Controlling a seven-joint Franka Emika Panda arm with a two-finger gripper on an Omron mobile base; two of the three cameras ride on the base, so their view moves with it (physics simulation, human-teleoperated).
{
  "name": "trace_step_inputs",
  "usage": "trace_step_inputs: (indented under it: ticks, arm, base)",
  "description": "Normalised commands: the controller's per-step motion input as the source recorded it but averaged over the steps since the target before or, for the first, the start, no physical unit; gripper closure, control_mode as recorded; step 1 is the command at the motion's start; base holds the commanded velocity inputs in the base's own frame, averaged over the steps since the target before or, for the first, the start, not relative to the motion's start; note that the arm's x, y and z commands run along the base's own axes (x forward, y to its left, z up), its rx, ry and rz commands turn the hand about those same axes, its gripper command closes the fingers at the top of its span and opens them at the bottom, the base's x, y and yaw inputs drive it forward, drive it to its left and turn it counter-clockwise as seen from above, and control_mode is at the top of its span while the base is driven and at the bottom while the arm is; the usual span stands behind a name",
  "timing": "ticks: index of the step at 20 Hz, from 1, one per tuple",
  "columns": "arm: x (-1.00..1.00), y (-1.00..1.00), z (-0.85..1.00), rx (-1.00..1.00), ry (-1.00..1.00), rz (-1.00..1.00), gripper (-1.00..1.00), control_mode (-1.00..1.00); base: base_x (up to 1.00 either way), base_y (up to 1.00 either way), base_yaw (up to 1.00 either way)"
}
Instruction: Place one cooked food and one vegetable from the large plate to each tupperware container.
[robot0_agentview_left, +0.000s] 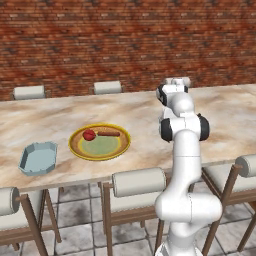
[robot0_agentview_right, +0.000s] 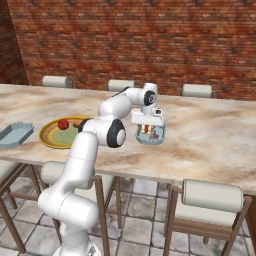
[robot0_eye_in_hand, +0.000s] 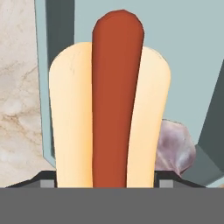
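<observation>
A dining room: long marble table (robot0_agentview_left: 60, 117) ringed by cushioned chairs (robot0_agentview_left: 137, 182), brick wall (robot0_agentview_left: 100, 40), tiled floor (robot0_agentview_left: 80, 215).

Robot arm (robot0_agentview_right: 82, 165): glossy white tubular links with rounded, bulbous housings. Joints carry black disc caps and dark rings, clearest at the elbow (robot0_agentview_right: 116, 134) and below the wrist (robot0_agentview_left: 202, 128). Hand (robot0_agentview_right: 147, 118): flat white block, pale grey underside. Finger tips (robot0_eye_in_hand: 43, 181): small, dark grey, square-edged. Cables, screws, markings: cannot tell.

Brick wall (robot0_agentview_left: 125, 35), marble table (robot0_agentview_left: 60, 117), tiled floor (robot0_agentview_left: 80, 215)
</observation>
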Motion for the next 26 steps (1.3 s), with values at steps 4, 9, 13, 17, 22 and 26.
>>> trace_step_inputs:
  ticks: [4, 9, 13, 17, 22, 26]
  arm:
    - [0.00, 0.00, 0.00, 0.00, 0.00, 0.00, -1.00, -1.00]
    - [0.00, 0.03, 0.00, 0.00, 0.00, 0.00, -1.00, -1.00]
    - [0.00, 0.15, 0.00, -0.02, 0.03, 0.00, -1.00, -1.00]
    - [-0.06, 0.08, 0.00, -0.06, 0.03, -0.03, -1.00, -1.00]
    - [-0.59, 0.04, 0.20, -0.04, 0.00, -0.12, -1.00, -1.00]
    - [-0.93, 0.27, 0.53, 0.00, 0.00, 0.00, -1.00, -1.00]
  base:
    - [0.00, 0.00, 0.00]
    - [0.00, 0.00, 0.00]
    - [0.00, 0.00, 0.00]
    - [0.00, 0.00, 0.00]
    - [0.00, 0.00, 0.00]
    - [0.00, 0.00, 0.00]
